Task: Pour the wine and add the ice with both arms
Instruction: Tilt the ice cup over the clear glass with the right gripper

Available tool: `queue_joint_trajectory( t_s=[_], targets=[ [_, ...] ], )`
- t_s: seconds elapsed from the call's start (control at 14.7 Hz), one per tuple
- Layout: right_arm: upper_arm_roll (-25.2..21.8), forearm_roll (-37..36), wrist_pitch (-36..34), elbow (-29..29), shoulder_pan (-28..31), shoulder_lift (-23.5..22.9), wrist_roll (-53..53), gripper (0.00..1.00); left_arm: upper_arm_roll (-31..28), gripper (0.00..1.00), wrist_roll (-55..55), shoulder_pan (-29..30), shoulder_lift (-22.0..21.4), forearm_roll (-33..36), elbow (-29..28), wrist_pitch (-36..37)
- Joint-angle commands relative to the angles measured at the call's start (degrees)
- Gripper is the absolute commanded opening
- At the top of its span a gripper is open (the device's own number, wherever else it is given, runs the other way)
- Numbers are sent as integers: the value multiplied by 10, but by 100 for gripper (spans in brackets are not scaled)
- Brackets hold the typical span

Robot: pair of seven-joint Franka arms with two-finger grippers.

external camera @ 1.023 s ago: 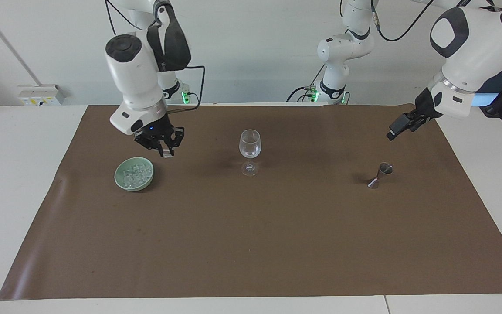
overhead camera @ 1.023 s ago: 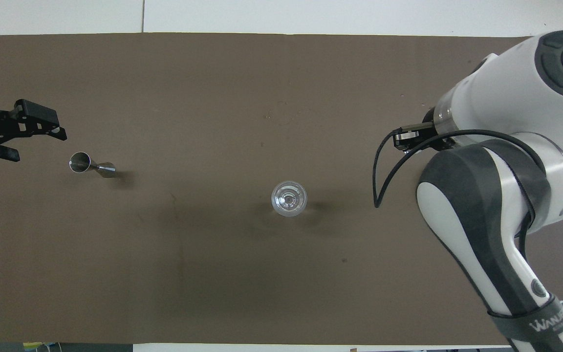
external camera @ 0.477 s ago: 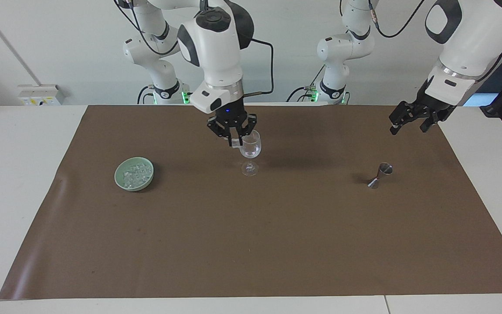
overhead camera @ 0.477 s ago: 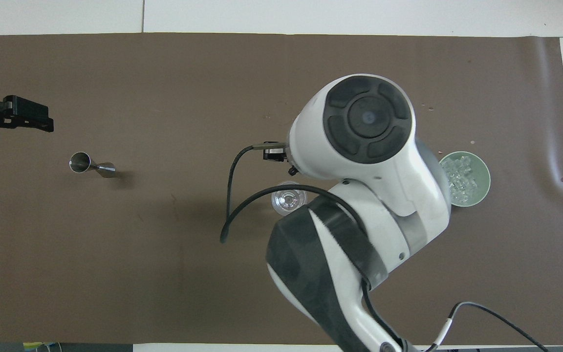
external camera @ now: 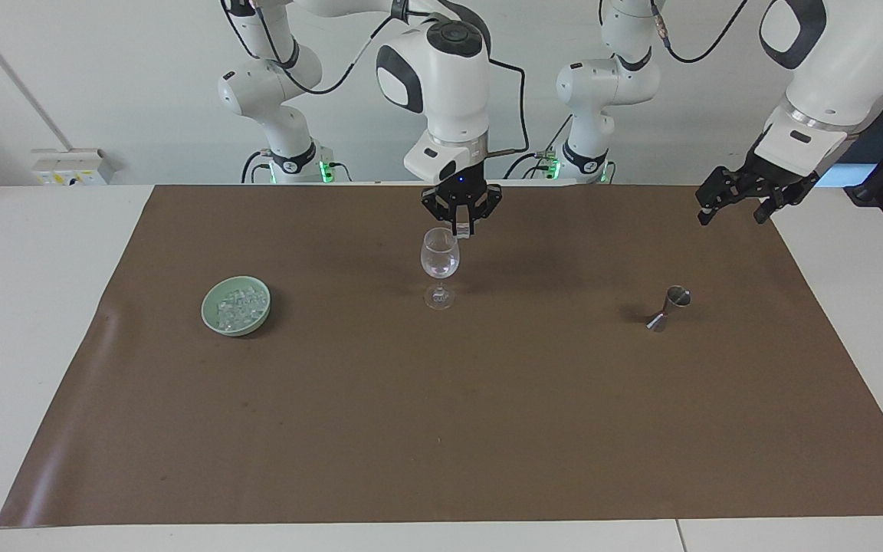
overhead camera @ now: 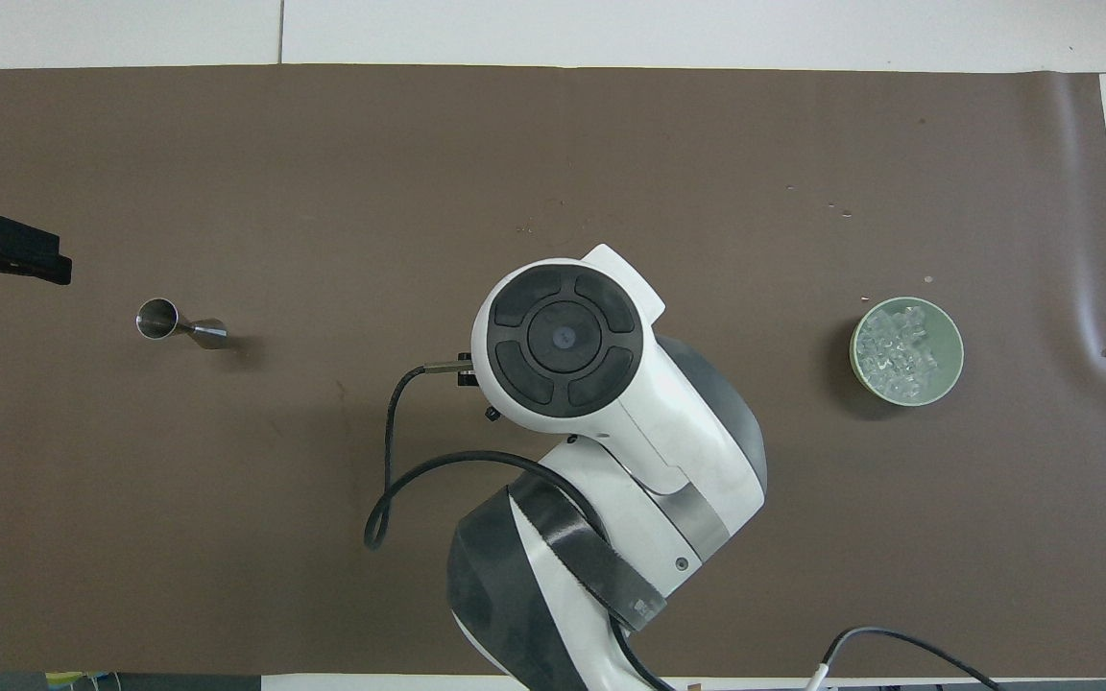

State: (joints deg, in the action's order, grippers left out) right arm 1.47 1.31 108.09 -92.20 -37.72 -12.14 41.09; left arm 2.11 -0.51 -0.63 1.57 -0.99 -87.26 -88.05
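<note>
A clear stemmed glass stands upright mid-mat; in the overhead view the right arm hides it. My right gripper hangs just above the glass's rim, a little toward the left arm's end, shut on one small ice cube. More ice lies heaped in the pale green bowl toward the right arm's end; the heap and the bowl show in the overhead view too. My left gripper hangs open and empty in the air over the mat's edge at the left arm's end, and also shows in the overhead view.
A small metal jigger stands upright on the brown mat toward the left arm's end, below the left gripper; it also shows in the overhead view. A few small specks lie on the mat near the bowl.
My right gripper has carried the ice cube from beside the bowl to over the glass. My left gripper has drawn back toward the table's end, away from the jigger.
</note>
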Motion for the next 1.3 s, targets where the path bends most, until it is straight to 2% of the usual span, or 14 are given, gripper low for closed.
queue_joint_trajectory(
  t_s=[0.0, 0.41, 0.68, 0.95, 1.23],
  targets=[
    [2, 6, 13, -35, 10, 26, -1, 0, -13, 100, -9, -14, -11, -10, -5, 17],
    [1, 6, 4, -69, 20, 41, -2, 0, -6, 100, -3, -8, -25, -11, -28, 17],
    [1, 8, 1, -70, 20, 42, 0, 1, -6, 100, -8, -7, -26, -10, -30, 10],
    [1, 6, -1, -61, 20, 40, 1, 100, -8, 100, -5, -7, -26, -10, -29, 15],
    [-3, -11, -24, -27, 35, 38, -6, 100, -8, 100, -5, -7, -26, -10, -29, 17]
  ],
)
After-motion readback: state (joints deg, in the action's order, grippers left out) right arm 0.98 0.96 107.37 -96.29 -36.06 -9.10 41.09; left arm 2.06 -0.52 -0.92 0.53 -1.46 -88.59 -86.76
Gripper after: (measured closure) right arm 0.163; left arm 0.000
